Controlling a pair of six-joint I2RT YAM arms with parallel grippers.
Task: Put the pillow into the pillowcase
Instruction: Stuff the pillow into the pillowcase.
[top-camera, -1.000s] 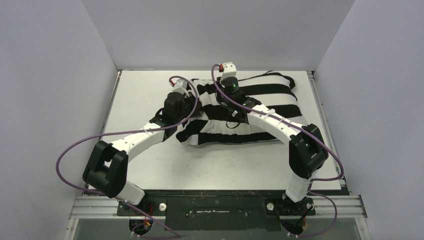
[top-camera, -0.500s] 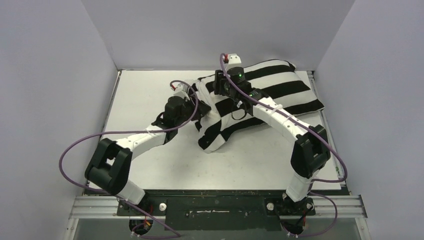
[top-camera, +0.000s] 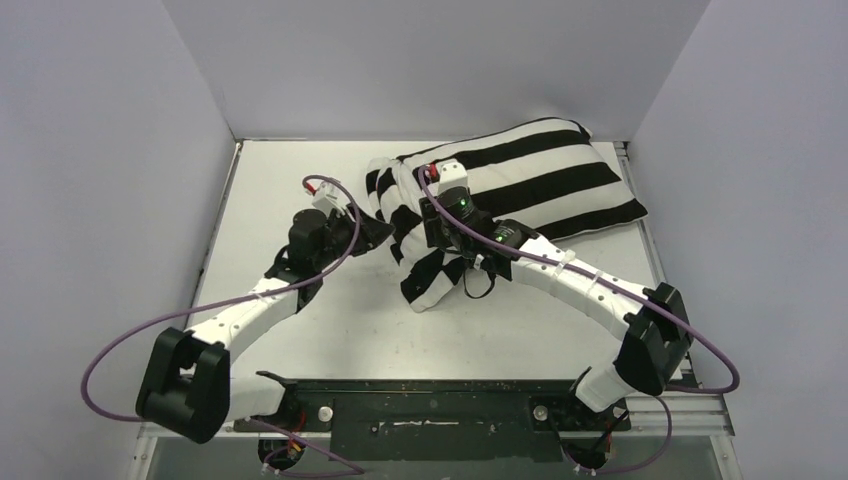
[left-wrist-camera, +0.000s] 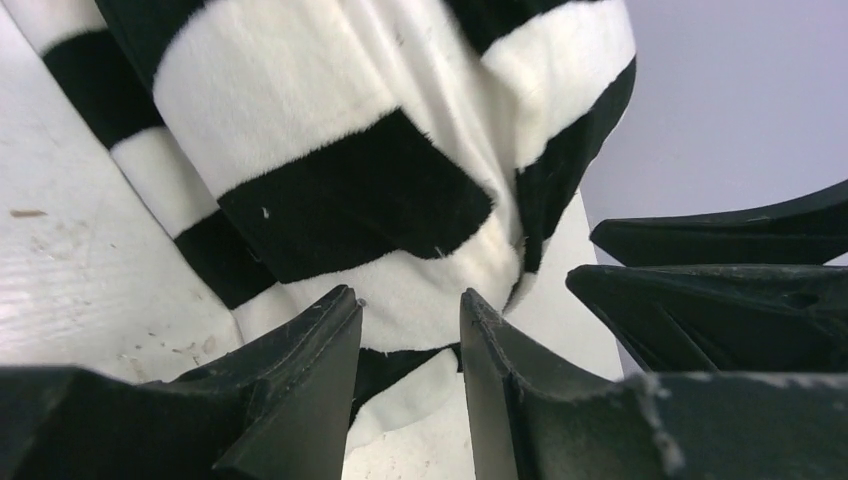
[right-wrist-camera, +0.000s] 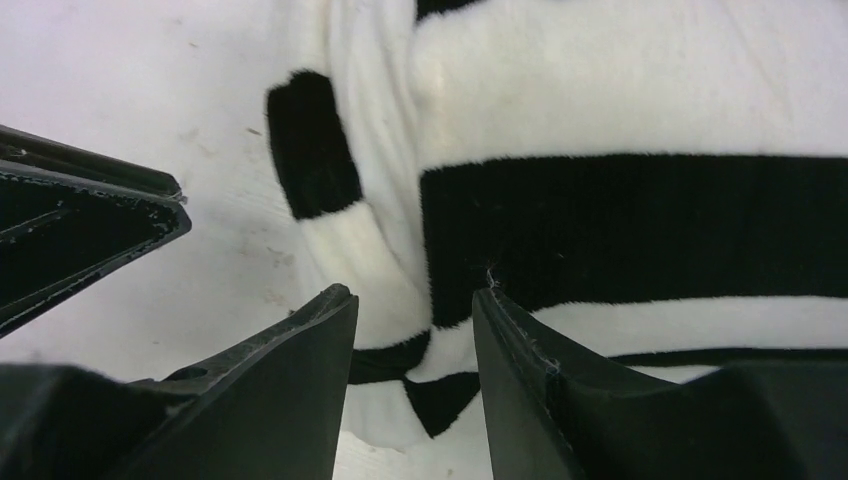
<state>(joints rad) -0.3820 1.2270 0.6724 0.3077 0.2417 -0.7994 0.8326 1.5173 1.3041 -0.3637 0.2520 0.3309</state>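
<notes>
The pillowcase (left-wrist-camera: 330, 150) is soft, matt cloth with a short plush nap, fuzzy where its black and white stripes meet. My left end effector (left-wrist-camera: 410, 300) has fingers (left-wrist-camera: 300, 400) of matt black plastic, finely grained, with rough, slightly frayed edges; my right end effector (right-wrist-camera: 415, 295) is of the same dull black plastic, its rims flecked with pale wear. The worktop (left-wrist-camera: 60, 260) is a white, matt surface, scuffed and speckled with small marks. My arm shells (top-camera: 250, 305) look like smooth white plastic, and the purple cable (top-camera: 130, 340) has a smooth, faintly shiny skin.
</notes>
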